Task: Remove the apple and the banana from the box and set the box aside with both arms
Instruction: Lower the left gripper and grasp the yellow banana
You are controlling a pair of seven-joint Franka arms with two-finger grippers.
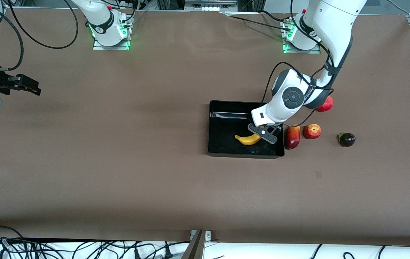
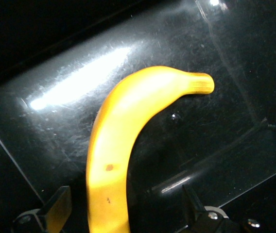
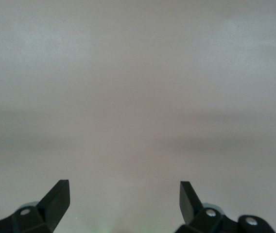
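My left gripper (image 1: 262, 135) is down inside the box (image 1: 222, 122), at the corner toward the left arm's end of the table and nearer the front camera. Its jaws are spread apart, one finger (image 2: 56, 208) on each side of the banana (image 1: 248, 139), with a gap showing between the other finger and the fruit, so I am not squeezing it.

The banana (image 2: 123, 145) lies flat on the box floor (image 2: 79, 77). Its long axis runs roughly along the box's length, from one arm's end of the table toward the other. The end between my fingers is the one toward the left arm's end; the narrow tip points toward the right arm's end. The curve bows toward the front camera.

The apple (image 1: 312, 131) sits on the table (image 1: 118, 172) outside the box, toward the left arm's end. Between it and the box wall, just beside that wall, stands a dark red oblong fruit (image 1: 292, 137). A larger red fruit (image 1: 325, 104) lies farther from the front camera than the apple, partly hidden by my left arm. A dark purple fruit (image 1: 347, 139) sits still farther from the box.

My right gripper (image 1: 25, 84) waits well away from the box, over bare table (image 3: 138, 97) at the right arm's end, jaws spread and holding nothing.
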